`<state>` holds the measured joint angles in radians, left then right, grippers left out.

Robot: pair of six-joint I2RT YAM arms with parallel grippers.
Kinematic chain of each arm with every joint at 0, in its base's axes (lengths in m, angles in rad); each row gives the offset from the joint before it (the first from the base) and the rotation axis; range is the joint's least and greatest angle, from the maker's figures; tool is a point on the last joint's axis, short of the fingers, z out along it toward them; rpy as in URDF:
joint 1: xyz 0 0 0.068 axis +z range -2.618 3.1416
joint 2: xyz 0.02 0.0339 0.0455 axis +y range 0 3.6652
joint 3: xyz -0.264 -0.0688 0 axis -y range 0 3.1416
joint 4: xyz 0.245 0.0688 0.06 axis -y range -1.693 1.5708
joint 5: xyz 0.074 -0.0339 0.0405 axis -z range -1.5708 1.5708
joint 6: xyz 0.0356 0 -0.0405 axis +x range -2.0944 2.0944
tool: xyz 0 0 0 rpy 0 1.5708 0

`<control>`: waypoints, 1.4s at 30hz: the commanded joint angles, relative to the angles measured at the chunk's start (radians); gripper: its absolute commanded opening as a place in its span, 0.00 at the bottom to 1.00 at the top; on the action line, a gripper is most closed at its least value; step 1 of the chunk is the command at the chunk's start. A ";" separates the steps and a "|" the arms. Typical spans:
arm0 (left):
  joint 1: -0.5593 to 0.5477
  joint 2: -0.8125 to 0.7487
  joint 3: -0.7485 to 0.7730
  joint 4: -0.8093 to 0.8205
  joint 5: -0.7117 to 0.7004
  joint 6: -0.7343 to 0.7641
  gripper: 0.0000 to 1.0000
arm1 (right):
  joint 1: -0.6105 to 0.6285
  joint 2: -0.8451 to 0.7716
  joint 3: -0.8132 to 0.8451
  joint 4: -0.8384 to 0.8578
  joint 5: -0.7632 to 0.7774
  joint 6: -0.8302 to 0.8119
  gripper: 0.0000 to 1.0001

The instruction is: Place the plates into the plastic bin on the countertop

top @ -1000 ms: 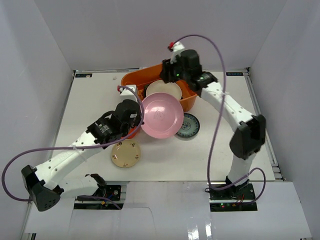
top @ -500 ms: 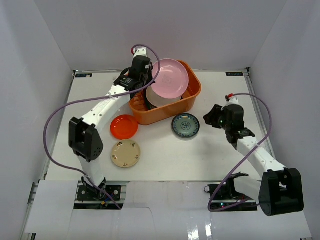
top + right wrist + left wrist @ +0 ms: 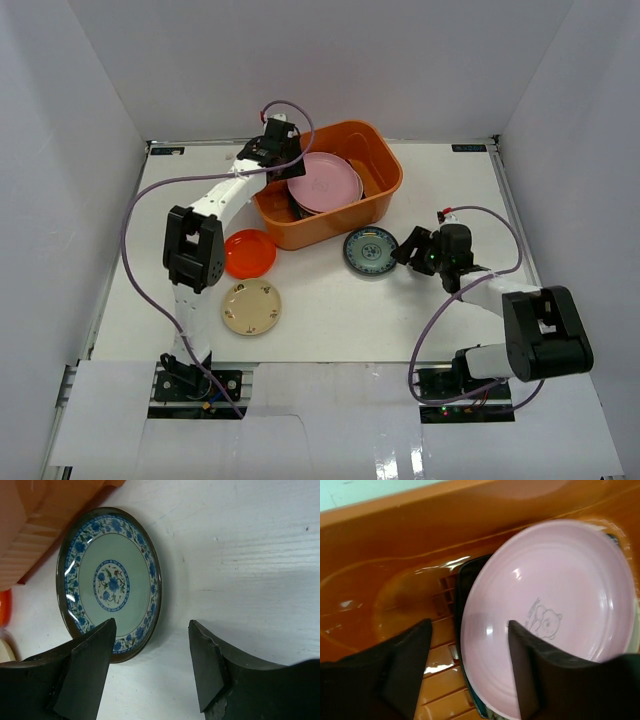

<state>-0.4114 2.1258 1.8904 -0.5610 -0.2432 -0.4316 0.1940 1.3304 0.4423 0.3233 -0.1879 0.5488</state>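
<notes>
The white countertop (image 3: 450,200) carries the orange plastic bin (image 3: 372,208) at its far middle. Inside the bin, the pink plate (image 3: 325,182) lies tilted on top of other dishes, a dark square one (image 3: 462,585) showing under its edge. Three plates are not yet in the bin: the red-orange one (image 3: 249,254) and the beige one (image 3: 251,306) to the near left, and the blue-green patterned plate (image 3: 371,251) flat on the table just beside the bin's near wall. The left gripper (image 3: 467,630) hangs over the bin with its fingers spread and nothing held, the pink plate below them. The right gripper (image 3: 151,626) is likewise spread and empty, low over the table. The patterned plate lies just ahead of it toward the bin, its near rim roughly in line with the gap between the fingers. The plate is round, so it has no long axis to align with. The right arm is much the nearer to it, and a pick would probably need a finger worked under that near rim.
</notes>
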 commanded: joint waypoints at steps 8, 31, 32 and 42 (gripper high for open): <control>-0.009 -0.508 -0.235 0.133 0.154 -0.027 0.85 | 0.021 0.216 -0.005 0.246 -0.048 0.132 0.48; 0.212 -1.107 -1.320 0.328 -0.108 -0.374 0.74 | 0.035 -0.543 0.167 -0.208 -0.157 0.011 0.08; 0.224 -1.060 -1.308 0.355 -0.093 -0.374 0.74 | 0.042 -0.539 0.202 -0.222 -0.148 -0.004 0.08; 0.310 -0.825 -1.315 0.590 0.067 -0.337 0.72 | 0.122 0.103 0.726 -0.211 -0.067 -0.085 0.08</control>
<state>-0.1120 1.2881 0.5709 -0.1040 -0.2451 -0.7822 0.2977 1.2694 1.0283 0.1432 -0.2890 0.5087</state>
